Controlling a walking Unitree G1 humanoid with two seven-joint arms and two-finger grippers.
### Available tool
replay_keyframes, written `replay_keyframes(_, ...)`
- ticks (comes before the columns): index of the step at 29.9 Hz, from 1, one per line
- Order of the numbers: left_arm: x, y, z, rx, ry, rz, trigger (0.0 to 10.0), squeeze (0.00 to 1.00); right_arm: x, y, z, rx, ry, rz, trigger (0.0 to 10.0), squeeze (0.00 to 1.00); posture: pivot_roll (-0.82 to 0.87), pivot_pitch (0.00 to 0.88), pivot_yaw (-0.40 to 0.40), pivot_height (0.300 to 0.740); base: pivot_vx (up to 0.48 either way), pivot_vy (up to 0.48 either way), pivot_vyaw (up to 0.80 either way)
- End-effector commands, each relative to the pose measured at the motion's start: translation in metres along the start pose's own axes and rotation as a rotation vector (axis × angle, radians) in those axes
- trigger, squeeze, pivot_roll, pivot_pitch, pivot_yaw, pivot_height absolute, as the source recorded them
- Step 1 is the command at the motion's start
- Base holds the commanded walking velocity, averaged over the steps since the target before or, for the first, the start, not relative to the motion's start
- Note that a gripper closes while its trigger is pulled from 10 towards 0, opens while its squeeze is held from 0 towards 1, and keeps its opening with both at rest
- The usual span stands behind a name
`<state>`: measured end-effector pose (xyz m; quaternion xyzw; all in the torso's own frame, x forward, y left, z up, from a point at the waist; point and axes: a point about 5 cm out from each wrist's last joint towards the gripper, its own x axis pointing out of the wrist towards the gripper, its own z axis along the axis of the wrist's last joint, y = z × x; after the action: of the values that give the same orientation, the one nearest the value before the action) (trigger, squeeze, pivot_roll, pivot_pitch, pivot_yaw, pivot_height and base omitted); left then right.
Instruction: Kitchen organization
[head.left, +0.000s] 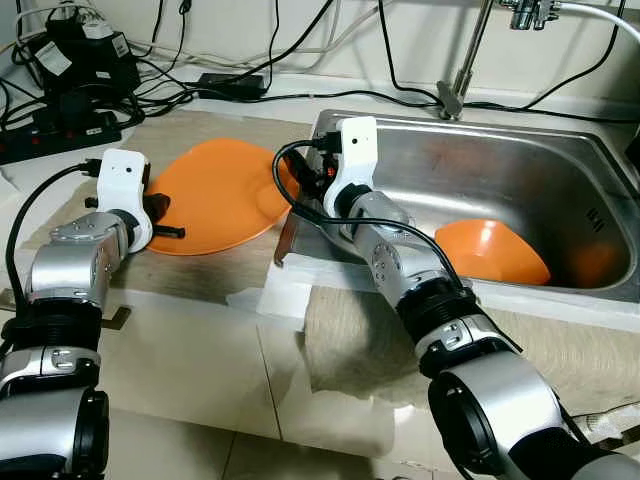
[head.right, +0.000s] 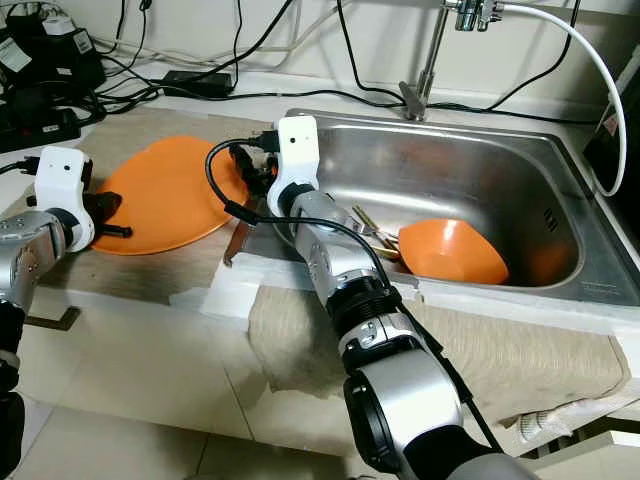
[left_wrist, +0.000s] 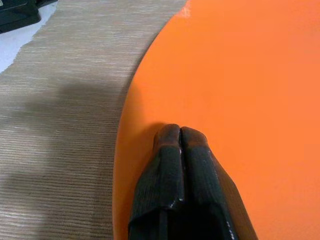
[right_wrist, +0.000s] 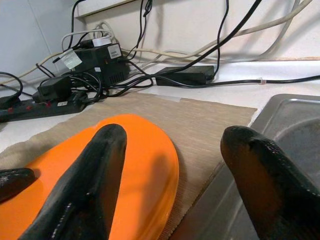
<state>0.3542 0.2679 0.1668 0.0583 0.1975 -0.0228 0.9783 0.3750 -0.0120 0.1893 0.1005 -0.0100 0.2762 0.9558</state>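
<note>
Orange plate (head.left: 215, 195) flat on bench mat, near the sink's (head.left: 560, 150) left rim. My left gripper (left_wrist: 180, 137), fingers pressed together, tips over its near-left edge; right gripper (right_wrist: 175, 165) spread wide, facing its sink-side edge.

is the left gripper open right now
No, in the left wrist view the left gripper has its two black fingers pressed together over the orange plate.

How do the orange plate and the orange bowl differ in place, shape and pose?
The plate lies on the counter mat left of the sink; the bowl sits inside the sink. The plate is wide and shallow; the bowl is smaller and deeper. The plate lies nearly flat; the bowl is tilted. Both are plain orange.
</note>
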Motion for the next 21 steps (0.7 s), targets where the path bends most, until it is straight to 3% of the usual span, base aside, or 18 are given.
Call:
replay_keyframes(1,0.0040,-0.0071,-0.0242,-0.017,0.102,-0.033,10.0,0.00,0.0007,0.0231,-0.0138,0.040,0.016,0.046,10.0,1.00,0.08,0.000,-0.008,0.740,0.000,0.000,0.00)
replay_keyframes(11,0.0044,-0.0081,-0.0244,-0.017,0.105,-0.038,10.0,0.00,0.0000,0.0218,-0.0208,0.052,0.063,0.021,10.0,1.00,0.08,0.000,-0.007,0.740,0.000,0.000,0.00)
replay_keyframes(12,0.0044,-0.0082,-0.0245,-0.017,0.105,-0.038,10.0,0.00,0.0003,0.0218,-0.0217,0.076,0.073,0.017,10.0,0.00,0.08,0.000,-0.007,0.740,0.000,0.000,0.00)
replay_keyframes(21,0.0036,-0.0070,-0.0248,-0.014,0.107,-0.037,10.0,0.00,0.0025,0.0228,-0.0229,0.295,0.106,0.003,10.0,0.00,0.08,0.000,-0.006,0.740,0.000,0.000,0.00)
